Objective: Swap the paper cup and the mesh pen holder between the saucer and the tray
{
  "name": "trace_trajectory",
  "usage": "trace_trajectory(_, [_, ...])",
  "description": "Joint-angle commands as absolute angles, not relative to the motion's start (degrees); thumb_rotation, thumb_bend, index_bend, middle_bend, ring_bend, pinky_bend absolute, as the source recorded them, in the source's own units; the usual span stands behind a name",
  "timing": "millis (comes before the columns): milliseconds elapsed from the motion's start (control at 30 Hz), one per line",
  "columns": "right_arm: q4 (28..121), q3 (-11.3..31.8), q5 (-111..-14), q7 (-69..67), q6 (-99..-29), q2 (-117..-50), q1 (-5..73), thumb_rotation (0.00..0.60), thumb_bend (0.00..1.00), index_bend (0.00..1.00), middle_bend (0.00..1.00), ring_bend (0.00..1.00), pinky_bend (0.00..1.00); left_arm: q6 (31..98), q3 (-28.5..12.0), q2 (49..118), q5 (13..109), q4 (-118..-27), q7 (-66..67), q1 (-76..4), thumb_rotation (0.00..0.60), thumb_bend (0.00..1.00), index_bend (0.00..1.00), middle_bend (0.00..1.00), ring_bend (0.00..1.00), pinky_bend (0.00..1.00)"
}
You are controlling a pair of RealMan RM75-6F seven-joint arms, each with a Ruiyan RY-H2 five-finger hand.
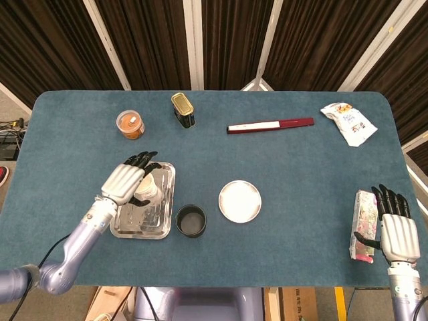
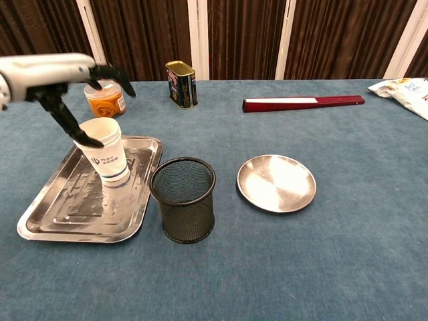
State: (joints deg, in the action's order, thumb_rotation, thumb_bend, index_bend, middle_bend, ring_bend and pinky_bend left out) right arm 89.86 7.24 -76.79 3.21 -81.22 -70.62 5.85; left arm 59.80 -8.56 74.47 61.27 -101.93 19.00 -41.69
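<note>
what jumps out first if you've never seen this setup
The left hand with fingers spread above the paper cup, which stands upright on the steel tray at the table's left. Right of the tray stand the black mesh pen holder and the bare saucer.

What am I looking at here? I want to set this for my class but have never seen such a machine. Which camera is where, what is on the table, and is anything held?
It is a robot with two arms ending in human-like hands. One picture looks down from its head, the other forward from its chest. The left hand hovers open over a paper cup standing on a metal tray; one finger seems to touch the rim, but it grips nothing. The right hand hovers open beside a patterned packet. Also there: a mesh pen holder, an empty saucer, a tin, an orange jar, a red stick and a snack bag.
</note>
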Motion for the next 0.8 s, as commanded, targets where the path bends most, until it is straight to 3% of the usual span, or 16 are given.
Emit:
trace_trajectory(33, [89.44,6.82,-77.29,3.04,-80.41,-70.46,6.18,0.600,0.00,0.06,0.01,0.02,0.00,74.68,-5.57,69.99,74.46,-109.82,13.86,-32.22,0.600,0.10,0.21,0.00,0.00,0.11])
trace_trajectory(167, [89.84,4.97,-80.70,-0.58,-76.83,-68.98,7.77,0.600,0.00,0.06,0.01,0.02,0.00,87.69,1.47,69.00,84.70,-107.23,16.50,-22.67,0.600,0.10,0.21,0.00,0.00,0.11])
trace_trajectory(333, [92.43,4.41,-89.08,-4.28,-73.61,-66.46,12.65,0.600,0.00,0.06,0.01,0.02,0.00,95.12,4.83,70.48,88.53,-99.20,11.21,-15.74,0.600,0.10,0.21,0.00,0.00,0.10])
trace_trajectory(467, [97.59,7.42,-91.57,-2.06,-70.79,-66.07,18.00,0.600,0.00,0.06,0.01,0.02,0.00,96.35,5.08,72.08,89.23,-96.16,6.44,-13.64,0.600,0.10,0.21,0.00,0.00,0.10])
trace_trajectory(600, [103.24,10.94,-88.29,1.34,-61.71,-65.88,25.16,0.600,0.00,0.06,0.01,0.02,0.00,95.63,5.29,73.42,90.04,-93.57,5.50,-12.88,0.600,0.10,0.21,0.00,0.00,0.10])
trace_trajectory(800, [104.03,13.54,-83.95,7.24,-52.00,-71.98,34.24,0.600,0.00,0.06,0.01,0.02,0.00,94.10,3.21,75.83,88.24,-90.15,5.27,-12.30,0.600,0.10,0.21,0.00,0.00,0.10])
